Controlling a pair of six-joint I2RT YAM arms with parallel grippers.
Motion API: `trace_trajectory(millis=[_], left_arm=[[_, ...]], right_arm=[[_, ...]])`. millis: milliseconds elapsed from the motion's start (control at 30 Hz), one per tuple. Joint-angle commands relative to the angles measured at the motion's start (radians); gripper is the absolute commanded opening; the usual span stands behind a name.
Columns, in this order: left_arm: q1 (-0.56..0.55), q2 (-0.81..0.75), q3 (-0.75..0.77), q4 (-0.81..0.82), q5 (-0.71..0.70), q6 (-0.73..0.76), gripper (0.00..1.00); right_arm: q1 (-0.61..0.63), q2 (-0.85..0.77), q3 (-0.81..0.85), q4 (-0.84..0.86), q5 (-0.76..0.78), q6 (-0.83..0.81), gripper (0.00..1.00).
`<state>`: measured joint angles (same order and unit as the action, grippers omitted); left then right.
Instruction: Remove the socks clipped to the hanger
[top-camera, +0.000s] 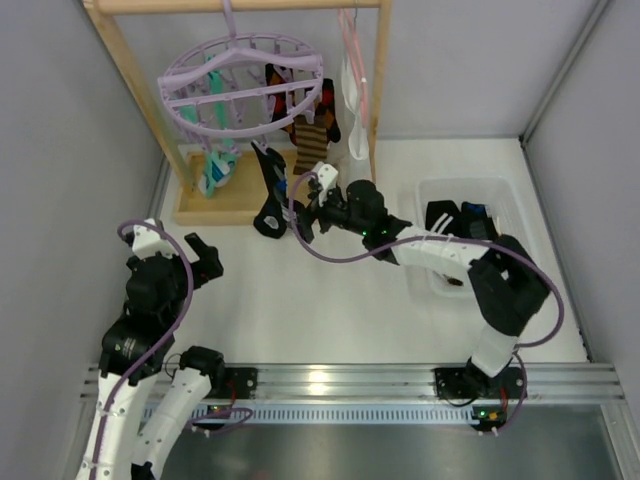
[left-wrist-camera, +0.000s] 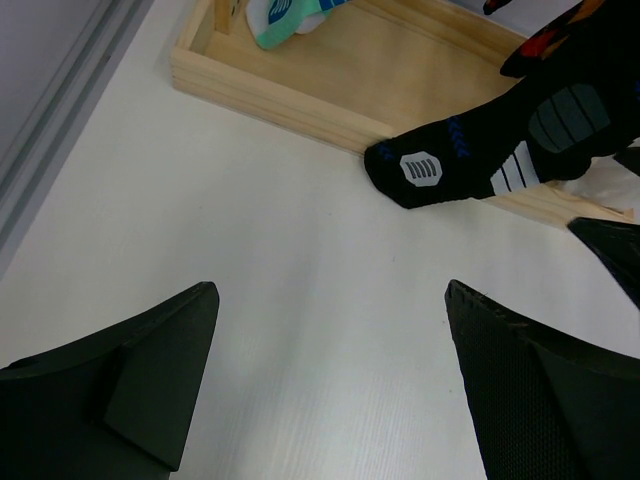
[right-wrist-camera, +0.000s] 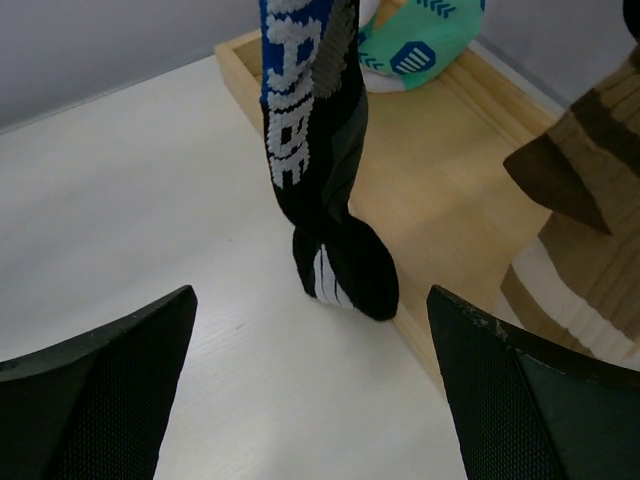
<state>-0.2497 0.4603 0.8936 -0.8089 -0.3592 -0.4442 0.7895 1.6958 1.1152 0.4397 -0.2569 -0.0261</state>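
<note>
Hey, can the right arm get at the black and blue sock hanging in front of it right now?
Probably yes. The right gripper is open and faces the black and blue sock, with nothing between them.

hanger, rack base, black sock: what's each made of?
Hanger: likely moulded plastic, matte lavender, with thin uniform spokes.
Rack base: pale wood that looks unfinished, with faint grain and square-cut edges.
Black sock: knit fabric with visible stitch texture and knitted-in white lettering on blue; it hangs limp.
</note>
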Motion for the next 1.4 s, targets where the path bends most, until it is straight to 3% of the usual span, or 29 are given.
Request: trace_trajectory(millis=[0,167,233,267,333,367,467,667,867,1067,1133,1233,1367], left_arm=[[-0.002,0.006,-0.007,0.054,0.014,-0.005,0.98],[-0.002,0.009,-0.004,0.054,0.02,-0.002,0.98],[-0.002,0.009,0.002,0.056,0.034,0.005,0.99],[-0.002,0.011,0.004,0.056,0.04,0.009,0.99],[-0.002,0.014,0.016,0.053,0.061,0.015,0.98],[-0.002,0.015,0.039,0.053,0.074,0.013,0.99],[-0.002,0.032,0.112,0.065,0.15,-0.039,0.99],[-0.002,0.175,0.346,0.085,0.304,-0.079,0.99],[-0.003,0.464,0.652,0.079,0.479,-0.067,0.99],[-0.045,0.609,0.82,0.068,0.369,-0.042,0.99],[-0.092,0.627,0.829,0.065,0.225,-0.031,0.99],[-0.209,0.672,0.84,0.059,0.129,-0.024,0.99],[-0.399,0.725,0.841,0.06,-0.14,-0.004,0.99]], right_arm=[[0.02,0.097,0.13,0.073,-0.022,-0.084,0.93],[0.043,0.26,0.259,0.076,0.022,-0.1,0.8],[0.043,0.291,0.262,0.114,0.053,-0.094,0.63],[0.043,0.289,0.258,0.128,0.054,-0.083,0.44],[0.045,0.257,0.206,0.194,0.051,-0.057,0.27],[0.05,0.237,0.178,0.227,0.054,-0.04,0.14],[0.079,0.153,0.077,0.315,0.088,-0.023,0.0],[0.177,0.018,-0.037,0.346,0.283,0.009,0.0],[0.293,-0.015,-0.052,0.3,0.562,0.008,0.0],[0.358,-0.001,-0.022,0.203,0.643,0.02,0.0],[0.385,0.011,-0.009,0.182,0.688,0.017,0.0],[0.421,0.028,0.003,0.168,0.732,0.015,0.0],[0.448,0.045,0.02,0.163,0.763,0.011,0.0]])
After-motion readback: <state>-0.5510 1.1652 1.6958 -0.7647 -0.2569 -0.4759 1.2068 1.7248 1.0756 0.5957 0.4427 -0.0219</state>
